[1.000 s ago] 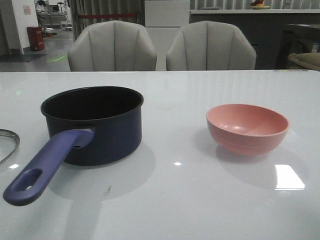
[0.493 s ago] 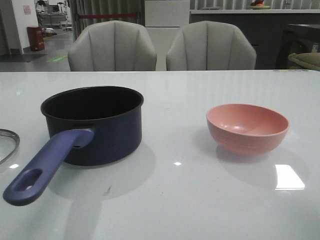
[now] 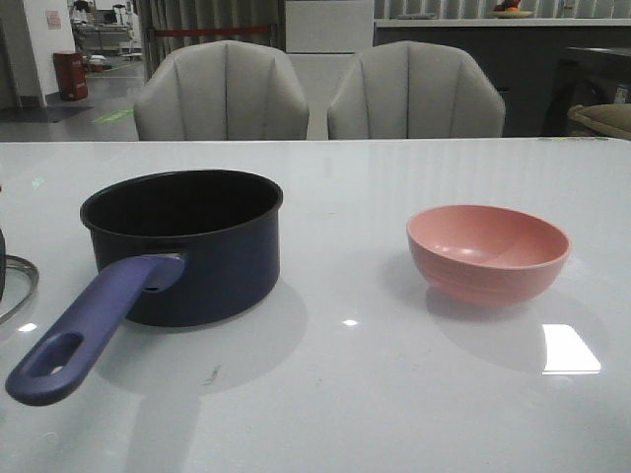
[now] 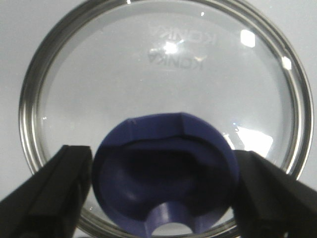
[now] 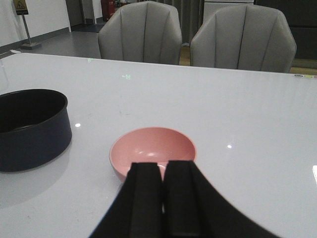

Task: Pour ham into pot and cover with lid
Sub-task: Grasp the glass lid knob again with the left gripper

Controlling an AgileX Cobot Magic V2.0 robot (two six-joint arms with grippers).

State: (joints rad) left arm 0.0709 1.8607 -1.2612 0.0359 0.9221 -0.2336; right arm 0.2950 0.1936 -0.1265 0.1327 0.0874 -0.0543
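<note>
The dark navy pot [image 3: 187, 246] with its long purple-blue handle [image 3: 89, 330] stands left of centre; it also shows in the right wrist view [image 5: 29, 131]. The glass lid [image 4: 163, 74] lies flat on the table, only its rim [image 3: 18, 286] showing at the front view's left edge. My left gripper [image 4: 161, 158] is open, one jaw on each side of the lid's purple-blue knob [image 4: 163, 173]. My right gripper [image 5: 162, 166] is shut and empty, just short of the pink bowl [image 5: 152, 148]. No ham slices show; the bowl [image 3: 488, 251] looks empty and the pot's inside is dark.
The glossy white table [image 3: 345, 394] stretches to the front and right. Two grey chairs [image 3: 222, 94] stand behind its far edge.
A dark sliver of my left gripper has come into the front view's left edge, above the lid's rim. The pot and the bowl have not moved.
</note>
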